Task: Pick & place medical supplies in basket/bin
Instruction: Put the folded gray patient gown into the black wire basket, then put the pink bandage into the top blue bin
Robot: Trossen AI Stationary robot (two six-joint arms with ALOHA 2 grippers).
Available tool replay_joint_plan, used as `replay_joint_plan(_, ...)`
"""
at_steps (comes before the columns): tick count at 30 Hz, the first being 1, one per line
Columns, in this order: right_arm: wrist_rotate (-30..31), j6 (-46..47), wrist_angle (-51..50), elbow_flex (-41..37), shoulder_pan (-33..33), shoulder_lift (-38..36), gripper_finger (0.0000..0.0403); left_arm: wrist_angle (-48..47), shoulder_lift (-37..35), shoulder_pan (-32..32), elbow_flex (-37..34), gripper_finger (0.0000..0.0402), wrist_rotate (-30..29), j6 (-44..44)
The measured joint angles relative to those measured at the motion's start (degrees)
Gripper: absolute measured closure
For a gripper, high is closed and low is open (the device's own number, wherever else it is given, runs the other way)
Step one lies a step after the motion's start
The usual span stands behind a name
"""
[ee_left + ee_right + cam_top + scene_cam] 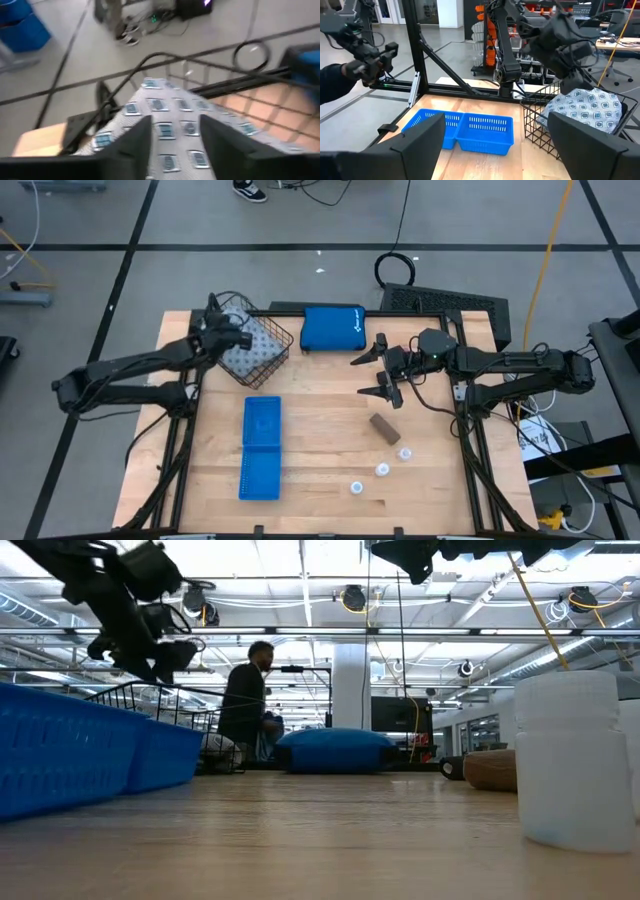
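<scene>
currently the patterned fabric pack point(250, 345) is lodged in the wire basket point(281, 338), with the left gripper point(226, 332) poised over it, fingers part-spread and nothing pinched, as far as can be told. the right gripper point(385, 370) is held spread wide near the blue zip pouch point(333, 327). next, the brown roll point(385, 427) is judged due for a grasp.

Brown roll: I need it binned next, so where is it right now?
In the high view the brown roll lies on the table's right side, just below the right end effector and above the three white discs.
</scene>
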Motion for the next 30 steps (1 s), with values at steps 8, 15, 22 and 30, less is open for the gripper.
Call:
replay_joint_plan(8,0.01,0.14,0.02,0.0,0.0,0.3,0.0064,-1.22,10.95,10.98,1.52,0.0382,11.29,1.04)
replay_joint_plan(15,0.0,0.16,0.04,0.0,0.0,0.31,0.0064,-0.09,22.16,15.22,1.52,0.0372,19.74,-0.91)
replay_joint_plan(22,0.0,0.16,0.04,0.0,0.0,0.31,0.0064,1.46,23.3,15.47,2.15,0.0371,25.22,3.95)
replay_joint_plan(30,2.28,0.19,-0.91,0.0,0.0,0.31,0.0064,-0.03,10.79,15.22,5.44,0.0371,24.82,7.36)
